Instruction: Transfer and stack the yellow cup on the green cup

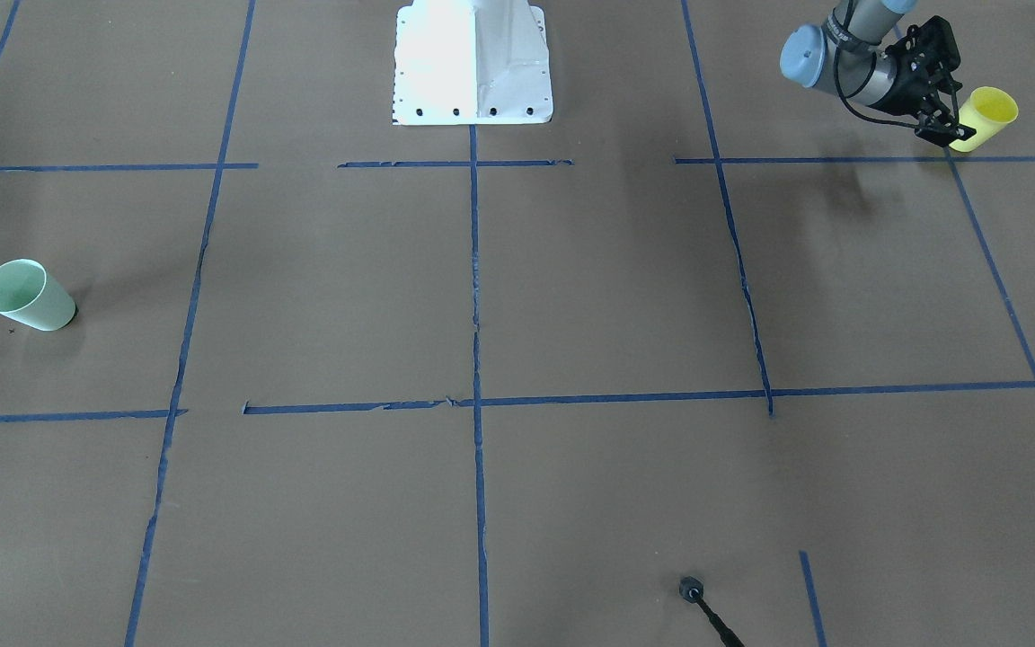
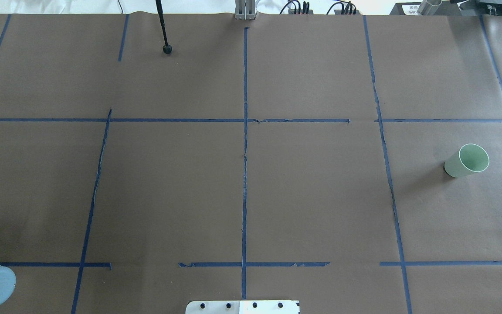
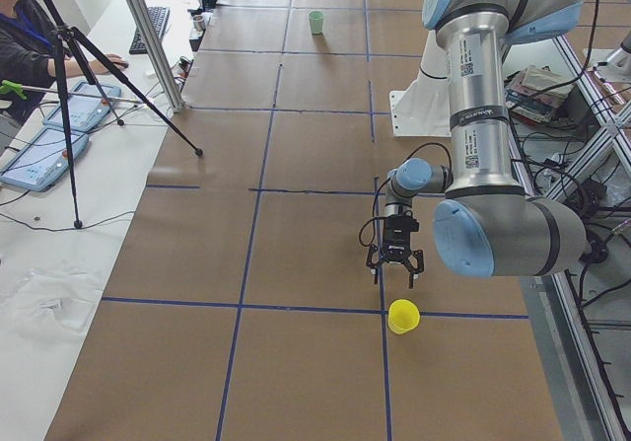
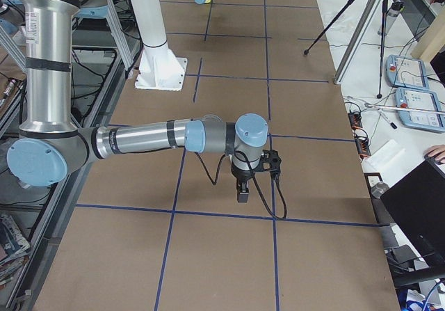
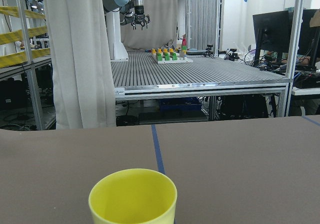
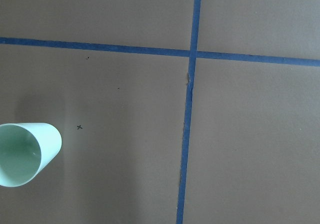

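The yellow cup (image 1: 989,115) stands upright near the table's end on my left side, on a blue tape line; it also shows in the exterior left view (image 3: 402,316) and fills the bottom of the left wrist view (image 5: 132,196). My left gripper (image 1: 949,115) is open, held low just beside the cup, with nothing in it (image 3: 396,275). The green cup (image 1: 28,295) stands upright far off on my right side (image 2: 466,160), and shows at the left edge of the right wrist view (image 6: 22,154). My right gripper (image 4: 242,191) points down above the table; I cannot tell whether it is open.
The white robot base (image 1: 473,63) stands at the table's middle edge. A black tripod foot (image 1: 690,589) rests on the far side of the table (image 2: 167,49). Blue tape lines (image 1: 474,270) divide the brown surface. An operator (image 3: 25,36) sits beside the table.
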Tool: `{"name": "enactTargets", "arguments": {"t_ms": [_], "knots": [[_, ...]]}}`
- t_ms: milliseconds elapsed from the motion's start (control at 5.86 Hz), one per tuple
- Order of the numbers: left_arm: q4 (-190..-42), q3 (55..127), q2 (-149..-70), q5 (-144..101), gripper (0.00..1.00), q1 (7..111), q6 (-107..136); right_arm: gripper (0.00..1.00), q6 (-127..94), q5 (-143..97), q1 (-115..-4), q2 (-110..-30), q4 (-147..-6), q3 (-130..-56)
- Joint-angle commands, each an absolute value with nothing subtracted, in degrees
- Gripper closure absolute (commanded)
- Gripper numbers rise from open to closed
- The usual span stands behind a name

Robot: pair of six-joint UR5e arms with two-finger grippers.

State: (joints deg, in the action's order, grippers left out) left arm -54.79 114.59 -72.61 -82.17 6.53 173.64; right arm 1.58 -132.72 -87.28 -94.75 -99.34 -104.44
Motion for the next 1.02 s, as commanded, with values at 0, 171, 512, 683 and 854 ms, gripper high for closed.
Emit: {"name": "enactTargets", "arguments": {"t_ms": [0, 171, 512, 683, 854], "knots": [[-54.93, 111.02, -74.17, -83.14, 0.0, 5.45, 177.96, 0.0, 1.67, -132.63, -87.19, -94.75, -99.14, -104.5], [-55.02, 110.4, -74.09, -83.14, 0.0, 5.54, 178.15, 0.0, 1.67, -132.63, -87.19, -94.66, -99.14, -104.59], [-55.89, 105.93, -74.09, -83.14, 0.0, 5.54, 179.2, 0.0, 1.58, -132.63, -87.1, -93.96, -99.14, -104.59], [-57.99, 103.73, -74.18, -83.14, 0.0, 5.45, 179.3, 0.0, 1.58, -132.63, -87.01, -93.78, -99.14, -104.59], [-59.75, 101.8, -74.09, -83.06, 0.0, 5.45, 179.3, 0.0, 1.58, -132.63, -86.84, -93.52, -99.14, -104.59]]}}
